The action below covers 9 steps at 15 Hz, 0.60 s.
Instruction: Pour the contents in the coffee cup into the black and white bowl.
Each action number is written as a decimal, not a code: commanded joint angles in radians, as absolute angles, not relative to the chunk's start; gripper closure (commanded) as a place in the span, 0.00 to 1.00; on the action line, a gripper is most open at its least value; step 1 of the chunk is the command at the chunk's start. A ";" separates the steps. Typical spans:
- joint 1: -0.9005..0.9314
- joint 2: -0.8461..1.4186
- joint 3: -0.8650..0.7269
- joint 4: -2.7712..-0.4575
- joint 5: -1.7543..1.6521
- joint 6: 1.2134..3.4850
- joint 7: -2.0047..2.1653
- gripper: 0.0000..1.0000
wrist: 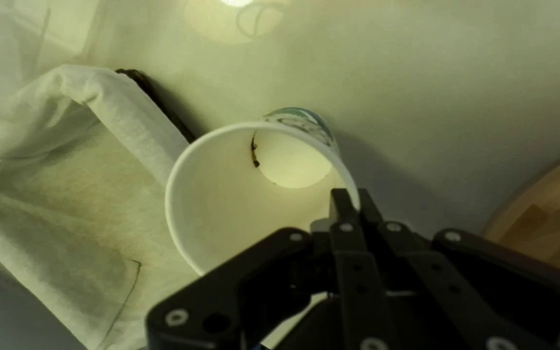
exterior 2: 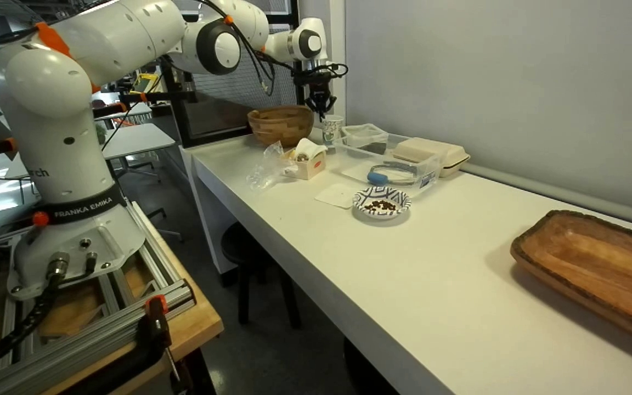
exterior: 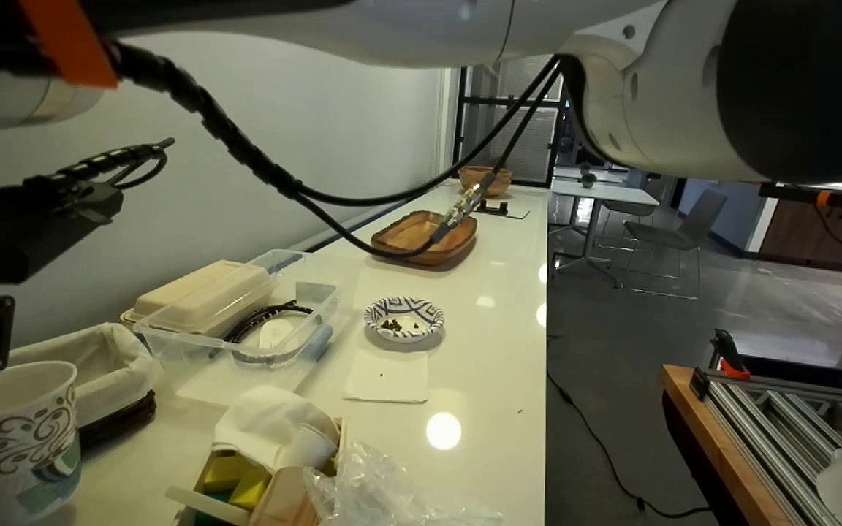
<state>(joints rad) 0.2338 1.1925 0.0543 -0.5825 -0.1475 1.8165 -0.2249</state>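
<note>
"Looking in from afar, what's the room like?"

"I see a glossy white counter [exterior: 494, 336] running along a pale wall [exterior 2: 486, 82], with grey floor [exterior: 611, 329], a white table [exterior: 615, 193] and chairs [exterior: 704, 212] beyond."

"And the pincer?"

"My gripper [wrist: 354, 199] clamps the coffee cup [wrist: 221, 204] by its rim, beside a cloth-lined basket [wrist: 127, 126]. The black and white bowl [exterior 2: 382, 193] sits farther along the counter, near a clear plastic bin [exterior: 194, 358]."
</note>
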 commanded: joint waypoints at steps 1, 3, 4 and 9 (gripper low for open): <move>0.250 1.235 0.051 -0.562 -0.157 1.874 -0.234 0.99; 0.254 1.236 0.050 -0.562 -0.158 1.878 -0.242 0.85; 0.254 1.231 0.053 -0.561 -0.155 1.872 -0.248 0.69; 0.251 1.144 0.082 -0.556 -0.130 1.743 -0.279 0.33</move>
